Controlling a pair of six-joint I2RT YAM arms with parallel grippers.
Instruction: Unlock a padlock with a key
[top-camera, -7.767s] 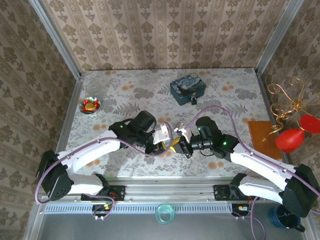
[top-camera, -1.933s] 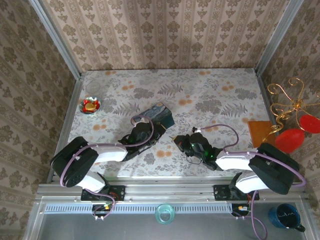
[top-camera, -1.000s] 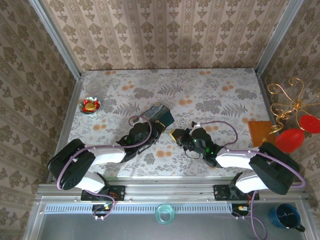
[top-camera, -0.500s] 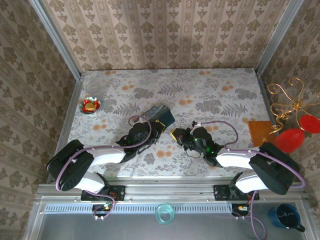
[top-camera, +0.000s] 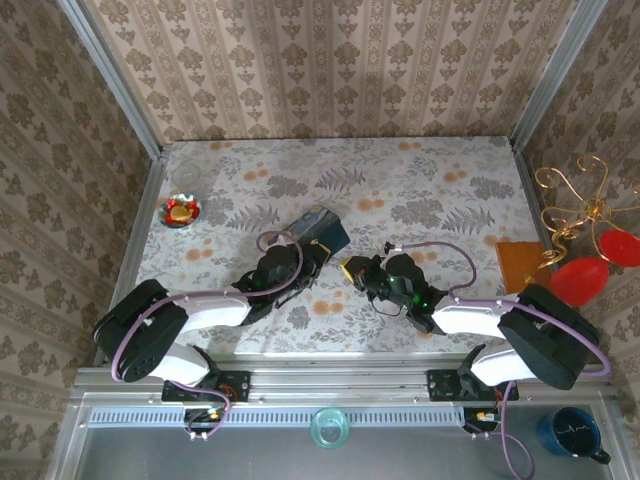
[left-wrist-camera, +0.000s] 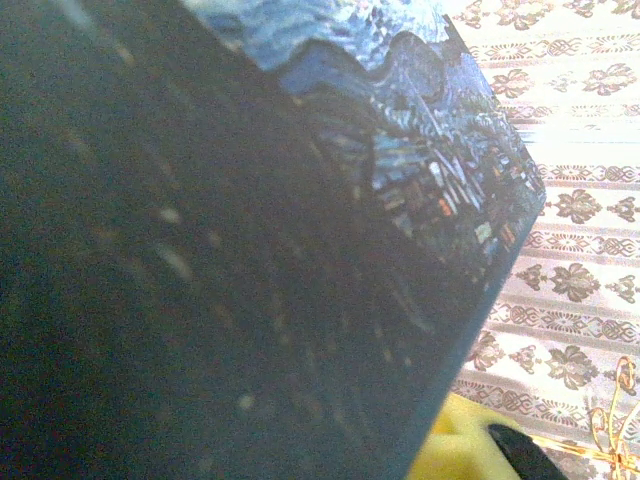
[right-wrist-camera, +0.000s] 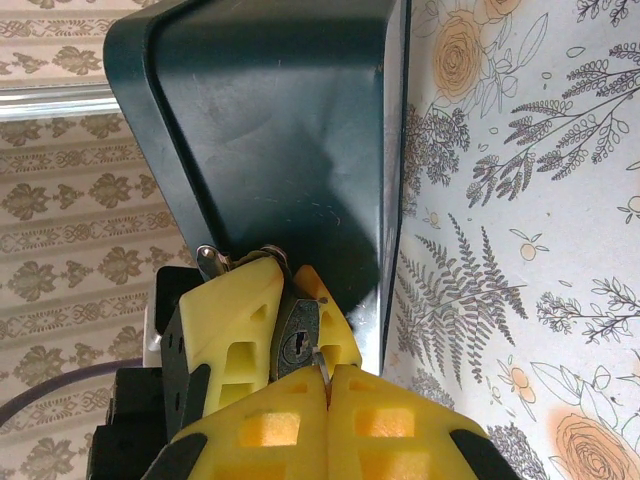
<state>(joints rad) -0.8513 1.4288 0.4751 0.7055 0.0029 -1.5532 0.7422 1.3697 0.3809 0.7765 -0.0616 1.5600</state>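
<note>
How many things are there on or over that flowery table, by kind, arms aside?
tin: 1
padlock: 1
key: 1
dishes: 2, red dish and glass dish
orange-brown board: 1
Total: 6

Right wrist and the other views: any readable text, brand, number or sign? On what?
No text reads anywhere.
The padlock: keyhole face, any stamp too small to read.
The key: bare sliver, no marking visible.
The blue tin: painted swirls and houses, no lettering.
</note>
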